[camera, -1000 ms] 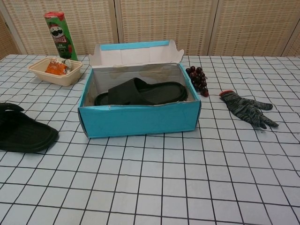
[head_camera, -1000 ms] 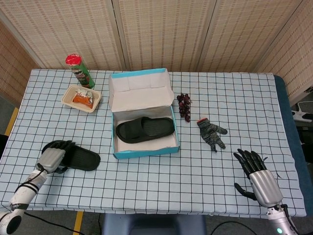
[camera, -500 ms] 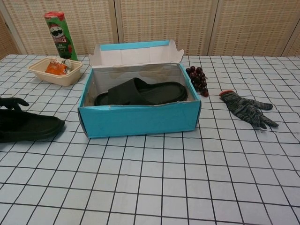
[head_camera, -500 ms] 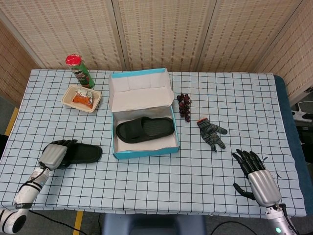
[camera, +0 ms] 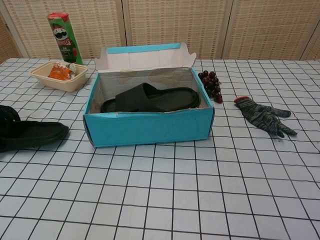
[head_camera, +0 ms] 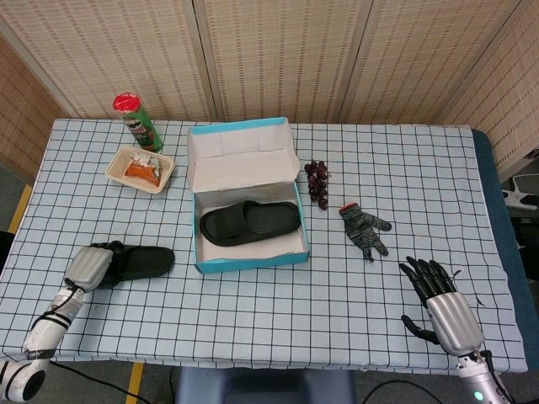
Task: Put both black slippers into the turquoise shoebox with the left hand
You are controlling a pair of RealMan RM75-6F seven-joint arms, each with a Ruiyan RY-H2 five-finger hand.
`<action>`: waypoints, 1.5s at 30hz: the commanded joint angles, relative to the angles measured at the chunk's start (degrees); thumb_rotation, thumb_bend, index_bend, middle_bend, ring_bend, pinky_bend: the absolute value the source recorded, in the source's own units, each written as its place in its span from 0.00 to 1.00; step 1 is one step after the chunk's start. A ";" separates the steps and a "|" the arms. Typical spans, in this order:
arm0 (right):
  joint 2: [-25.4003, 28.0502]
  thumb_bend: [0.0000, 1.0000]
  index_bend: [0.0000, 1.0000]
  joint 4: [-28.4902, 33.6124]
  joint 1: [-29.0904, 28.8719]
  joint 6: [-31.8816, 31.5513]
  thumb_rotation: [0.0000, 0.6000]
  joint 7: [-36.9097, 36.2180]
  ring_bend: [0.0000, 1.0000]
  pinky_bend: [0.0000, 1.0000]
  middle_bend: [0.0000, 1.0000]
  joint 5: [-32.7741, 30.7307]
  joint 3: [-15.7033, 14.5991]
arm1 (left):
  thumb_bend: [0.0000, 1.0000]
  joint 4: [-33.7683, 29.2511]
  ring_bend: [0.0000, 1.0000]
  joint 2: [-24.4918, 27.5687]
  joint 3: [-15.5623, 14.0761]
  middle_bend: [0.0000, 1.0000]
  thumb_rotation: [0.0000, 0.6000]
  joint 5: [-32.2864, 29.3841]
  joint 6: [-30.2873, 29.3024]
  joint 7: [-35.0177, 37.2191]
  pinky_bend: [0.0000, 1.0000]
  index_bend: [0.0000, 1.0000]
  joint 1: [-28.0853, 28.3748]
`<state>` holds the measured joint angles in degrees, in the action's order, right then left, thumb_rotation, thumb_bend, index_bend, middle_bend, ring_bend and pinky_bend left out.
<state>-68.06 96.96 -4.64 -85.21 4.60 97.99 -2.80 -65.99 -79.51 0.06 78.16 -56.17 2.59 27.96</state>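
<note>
Left robot hand: grips the toe end of the loose slipper.
Slipper axis: runs left-right on the table, heel toward the shoebox, just beside it.
Right robot hand: fingers spread, empty, well apart.

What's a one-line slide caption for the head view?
Left hand grips second black slipper beside turquoise shoebox, first slipper already inside; right hand open.
</note>
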 commanded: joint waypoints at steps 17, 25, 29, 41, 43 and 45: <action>-0.20 0.16 0.00 0.12 -0.04 0.26 1.00 0.49 0.00 0.00 0.00 -0.10 0.00 | 0.79 -0.94 0.71 3.38 1.02 0.87 1.00 5.08 -8.90 0.40 0.76 0.72 -1.96; -0.29 0.16 0.00 -0.05 -0.53 1.26 1.00 0.43 0.00 0.00 0.00 -0.19 -0.11 | 0.79 -21.81 0.71 16.45 4.93 0.87 1.00 1.81 -8.83 -3.08 0.76 0.72 -0.97; -0.05 0.16 0.00 -0.05 -0.57 1.04 1.00 -0.22 0.00 0.00 0.00 0.03 -0.13 | 0.79 -32.39 0.71 22.44 7.57 0.87 1.00 -0.55 -6.12 -5.18 0.77 0.72 1.38; 0.41 0.16 0.00 -0.11 -1.25 2.32 1.00 -1.97 0.00 0.00 0.00 -0.59 -0.22 | 0.79 -55.06 0.73 29.07 16.66 0.87 1.00 -25.53 11.85 -14.85 0.79 0.71 18.29; 0.43 0.16 0.00 -0.17 -1.42 2.74 1.00 -2.12 0.00 0.00 0.00 -0.85 -0.21 | 0.79 -55.39 0.73 29.03 17.11 0.87 1.00 -31.19 15.52 -17.10 0.79 0.71 23.50; 0.40 0.16 0.00 -0.22 -1.60 3.18 1.00 -2.35 0.00 0.00 0.00 -1.15 -0.20 | 0.79 -55.10 0.73 28.76 16.65 0.87 1.00 -36.85 18.86 -19.53 0.79 0.71 28.81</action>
<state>-67.65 96.77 -6.15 -82.19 2.36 96.97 -3.01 -118.97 -51.54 15.29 49.81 -43.91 -12.91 48.56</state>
